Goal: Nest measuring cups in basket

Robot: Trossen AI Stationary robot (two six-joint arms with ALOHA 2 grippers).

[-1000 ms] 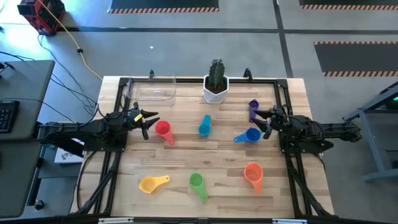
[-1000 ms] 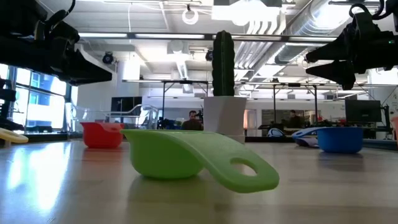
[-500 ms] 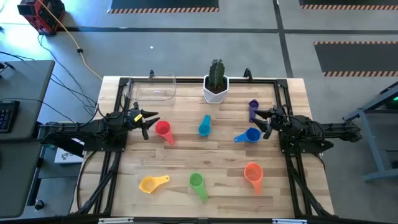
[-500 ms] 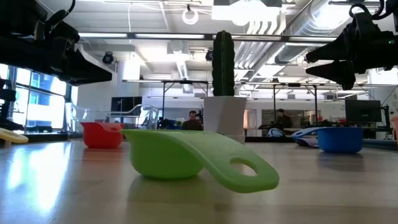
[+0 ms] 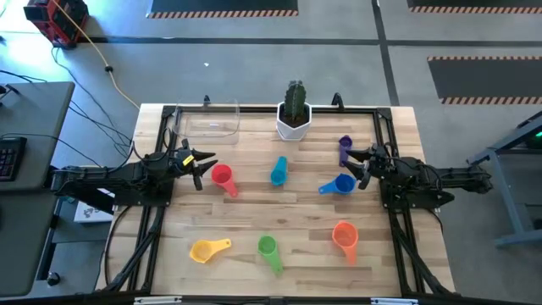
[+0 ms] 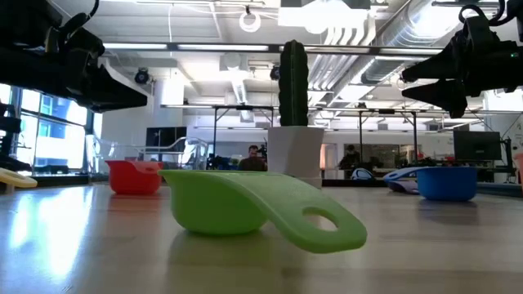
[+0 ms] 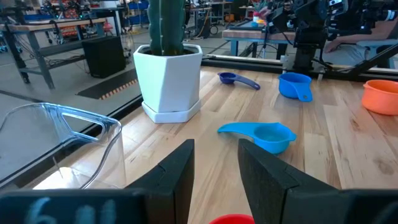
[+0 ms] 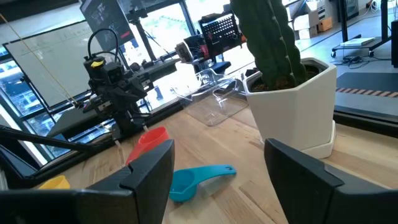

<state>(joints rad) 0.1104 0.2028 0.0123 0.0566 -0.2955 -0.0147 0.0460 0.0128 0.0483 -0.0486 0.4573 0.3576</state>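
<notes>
Cups scattered across the tabletop point(image 5: 296, 212): yellow cup point(image 5: 207, 250), green cup point(image 5: 268, 247), orange cup point(image 5: 345, 235) nearest; red cup point(image 5: 223, 176) just beside left end effector point(image 5: 206, 163), fingers parted, empty; right end effector point(image 5: 359, 163) wide apart by dark blue cup point(image 5: 340, 184); clear basket point(image 5: 210, 124) at far edge.

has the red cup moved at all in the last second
No. In the high view the red cup sits at the same spot, left of the white cactus pot and just right of the left gripper.
</notes>
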